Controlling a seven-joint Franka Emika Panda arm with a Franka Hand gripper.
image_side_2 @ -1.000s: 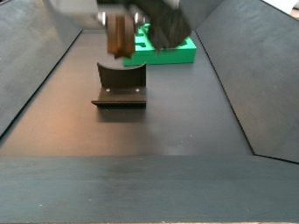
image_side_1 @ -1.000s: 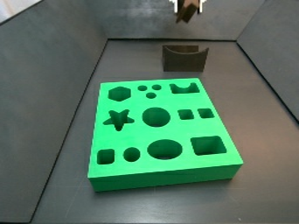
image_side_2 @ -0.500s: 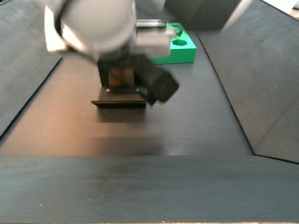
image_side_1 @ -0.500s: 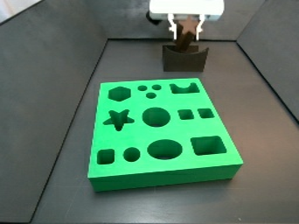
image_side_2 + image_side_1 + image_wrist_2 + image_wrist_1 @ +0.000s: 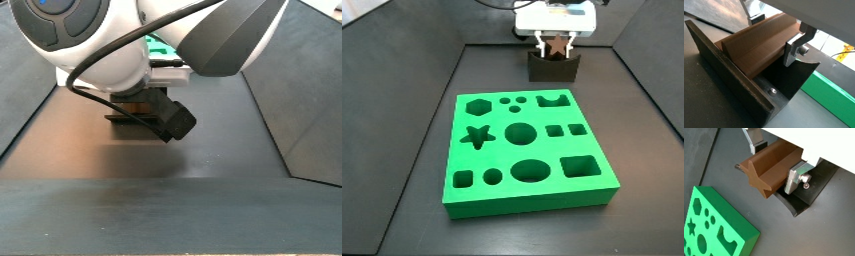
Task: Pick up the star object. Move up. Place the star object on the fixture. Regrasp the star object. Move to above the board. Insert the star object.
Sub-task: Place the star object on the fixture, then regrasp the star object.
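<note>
The star object [image 5: 769, 168] is a long brown bar with a star-shaped end. My gripper [image 5: 775, 162] is shut on it, one silver finger on each long side. In a wrist view the bar [image 5: 754, 47] lies down in the dark fixture [image 5: 731, 75], against its upright wall. In a side view my gripper [image 5: 556, 47] hangs straight over the fixture [image 5: 553, 68] at the far end of the floor; the star object's star-shaped end shows there between the fingers. In a side view the arm [image 5: 127, 50] covers the fixture [image 5: 134, 118].
The green board [image 5: 527, 150] with several shaped holes, a star hole [image 5: 476, 136] among them, lies in front of the fixture. It also shows in both wrist views [image 5: 711, 230] [image 5: 834, 95]. Dark walls enclose the floor on both sides and behind the fixture.
My gripper has come down from above with the star object, lowering it onto the fixture. The board has not moved.
</note>
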